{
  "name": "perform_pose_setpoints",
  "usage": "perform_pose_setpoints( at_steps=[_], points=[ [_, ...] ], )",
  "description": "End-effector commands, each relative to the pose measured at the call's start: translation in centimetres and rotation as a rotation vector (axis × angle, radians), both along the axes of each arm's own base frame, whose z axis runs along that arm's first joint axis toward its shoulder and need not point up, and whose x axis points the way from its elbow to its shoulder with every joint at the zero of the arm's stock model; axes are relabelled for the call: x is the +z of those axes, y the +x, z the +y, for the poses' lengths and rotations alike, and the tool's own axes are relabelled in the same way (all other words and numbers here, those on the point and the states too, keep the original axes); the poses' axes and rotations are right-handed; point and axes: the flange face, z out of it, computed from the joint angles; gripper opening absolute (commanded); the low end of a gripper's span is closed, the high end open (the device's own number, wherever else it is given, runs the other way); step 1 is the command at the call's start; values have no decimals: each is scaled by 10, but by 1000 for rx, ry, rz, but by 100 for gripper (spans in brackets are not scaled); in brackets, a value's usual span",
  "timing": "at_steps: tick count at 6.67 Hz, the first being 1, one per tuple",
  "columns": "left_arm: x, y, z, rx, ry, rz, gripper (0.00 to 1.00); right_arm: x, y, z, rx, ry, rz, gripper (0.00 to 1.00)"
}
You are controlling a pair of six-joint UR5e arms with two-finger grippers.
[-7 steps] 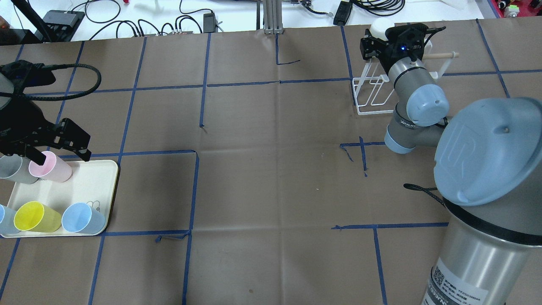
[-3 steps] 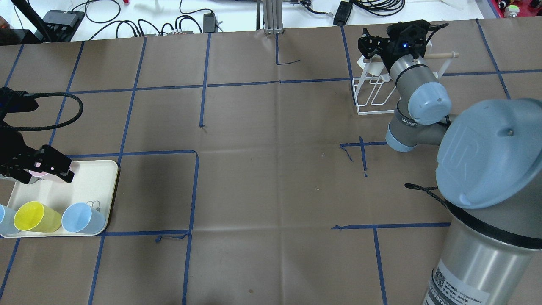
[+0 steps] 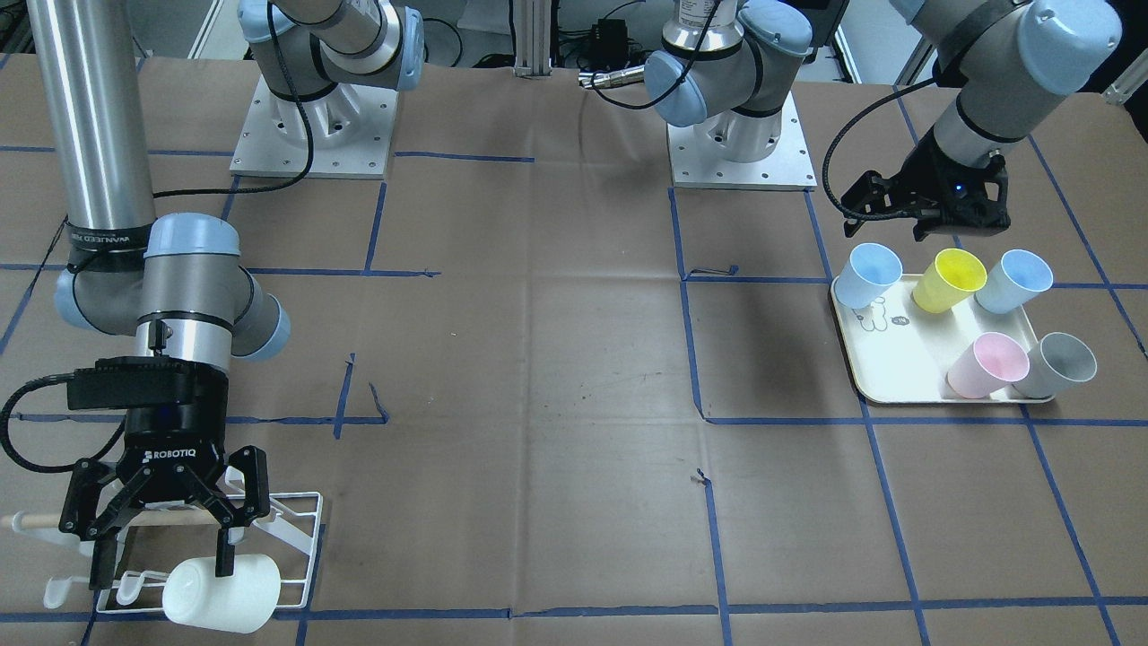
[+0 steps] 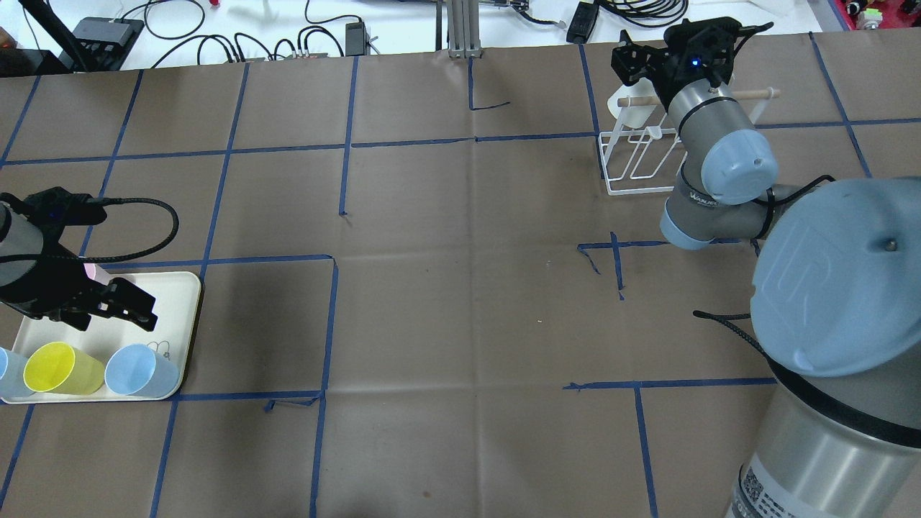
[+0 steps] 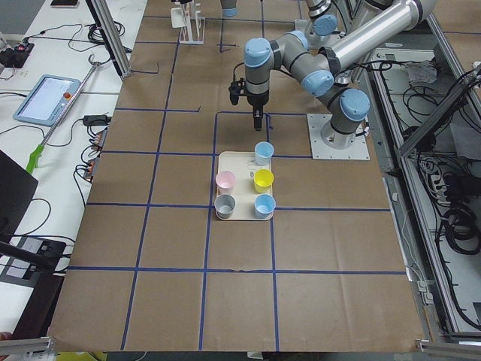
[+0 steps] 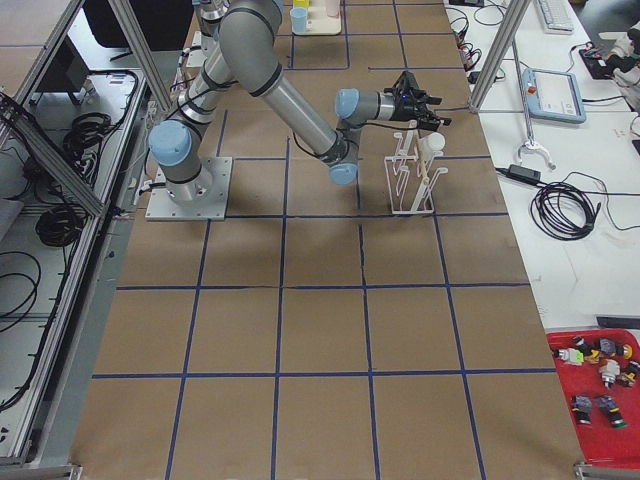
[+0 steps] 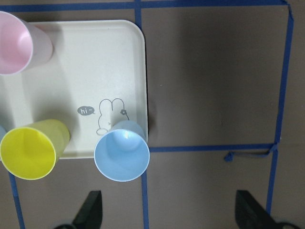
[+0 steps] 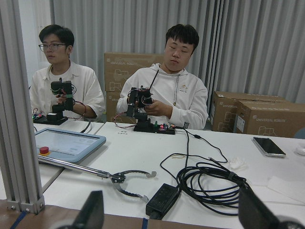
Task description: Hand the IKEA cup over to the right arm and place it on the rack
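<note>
The white cup (image 3: pixel 220 592) lies on its side on the wire rack (image 3: pixel 300 525), just beside one fingertip of the spread right pincer (image 3: pixel 163 561). The left pincer (image 4: pixel 115 321), also spread, hovers over the cream tray (image 4: pixel 173 302).

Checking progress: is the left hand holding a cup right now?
No, the left hand is open with nothing between its fingers, above the tray.

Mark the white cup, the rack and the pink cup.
white cup (image 3: pixel 220 590), front-facing view, middle of its side wall.
rack (image 3: pixel 300 538), front-facing view, wire frame.
pink cup (image 3: pixel 985 366), front-facing view, by its rim.
</note>
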Motion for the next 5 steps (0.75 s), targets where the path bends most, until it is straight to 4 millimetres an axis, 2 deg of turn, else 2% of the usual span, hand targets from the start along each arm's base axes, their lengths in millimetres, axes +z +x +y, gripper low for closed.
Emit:
perform_pose_setpoints(
  at_steps=[1, 2, 3, 4, 5],
  points=[
    [-36, -3, 6, -2, 26, 17, 96, 48, 16, 11, 25, -8, -1, 100],
    [-53, 0, 4, -22, 20, 12, 96, 70, 28, 17, 43, 6, -3, 100],
    [-66, 16, 10, 5, 23, 19, 97, 93, 41, 29, 62, -25, -4, 100],
    [-77, 27, 20, 7, 41, 39, 97, 93, 65, 42, 102, -9, -60, 100],
    [-90, 26, 27, 15, 49, 47, 97, 96, 78, 51, 133, 12, -167, 100]
  ],
)
